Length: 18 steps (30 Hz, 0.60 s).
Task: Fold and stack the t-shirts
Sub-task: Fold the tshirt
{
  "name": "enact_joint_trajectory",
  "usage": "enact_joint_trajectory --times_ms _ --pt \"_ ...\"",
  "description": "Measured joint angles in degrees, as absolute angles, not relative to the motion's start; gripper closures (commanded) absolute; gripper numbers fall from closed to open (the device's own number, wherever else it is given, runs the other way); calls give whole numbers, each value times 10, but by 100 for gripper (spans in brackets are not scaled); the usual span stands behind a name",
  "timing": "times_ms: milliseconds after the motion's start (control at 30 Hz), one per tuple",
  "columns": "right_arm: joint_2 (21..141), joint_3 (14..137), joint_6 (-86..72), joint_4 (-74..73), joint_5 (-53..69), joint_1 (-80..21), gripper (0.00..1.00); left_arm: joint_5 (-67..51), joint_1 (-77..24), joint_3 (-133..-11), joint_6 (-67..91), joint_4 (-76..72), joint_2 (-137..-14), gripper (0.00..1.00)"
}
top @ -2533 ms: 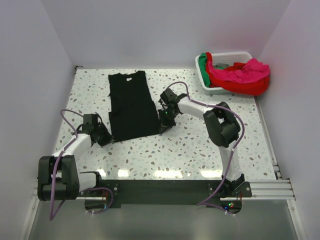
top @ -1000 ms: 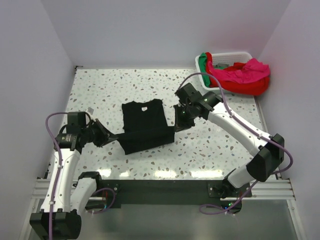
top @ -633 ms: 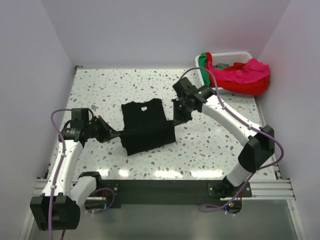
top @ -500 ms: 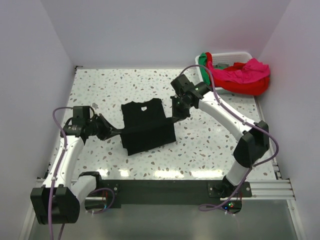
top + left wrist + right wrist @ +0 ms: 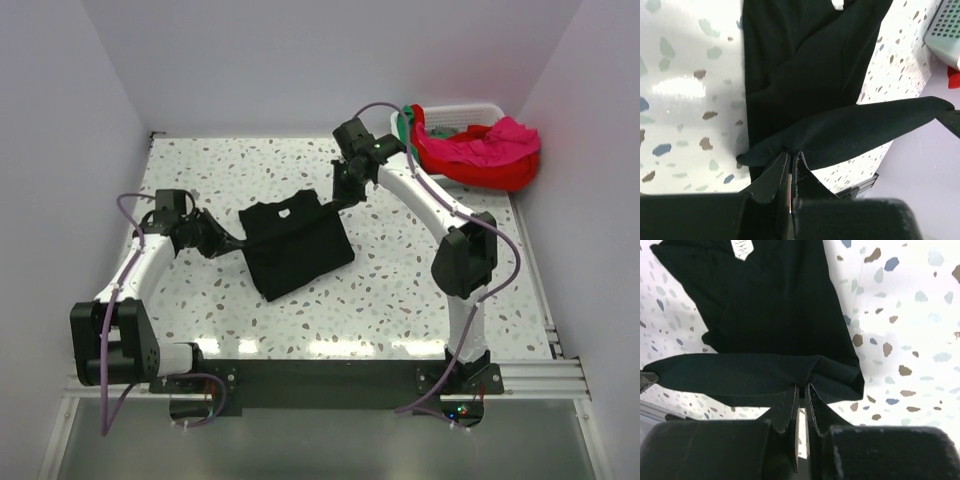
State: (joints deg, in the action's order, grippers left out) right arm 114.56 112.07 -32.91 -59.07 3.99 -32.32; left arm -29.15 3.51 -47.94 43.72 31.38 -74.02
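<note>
**Hem carried over toward the collar, both corners pinched**

In the last second we have swung both arms away from us. The black t-shirt's (image 5: 295, 245) hem (image 5: 855, 127), which hung over its middle a moment ago, now stretches as a band close to the neck label (image 5: 742, 247). Our left fingers (image 5: 784, 165) and right fingers (image 5: 791, 399) are each pressed together on a hem corner. The shirt lies skewed mid-desk (image 5: 400, 285), and the red and pink shirts (image 5: 480, 150) wait in the basket (image 5: 432, 181). We judge the half-fold nearly made, with lay-down and release left.

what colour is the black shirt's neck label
White; the neck label of the black shirt shows best in the right wrist view.
</note>
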Motion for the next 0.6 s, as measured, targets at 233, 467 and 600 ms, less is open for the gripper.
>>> enact_joint_trajectory --times_ms 233,467,600 --pt "1234 1222 -323 -591 43 -309 100 -292 49 -515 437 271 -820 100" --pt "1273 1258 -323 -578 46 -301 100 -298 65 -557 439 234 -890 100" --pt "1282 1258 -323 -558 45 -299 100 -305 71 -571 440 208 -916 100"
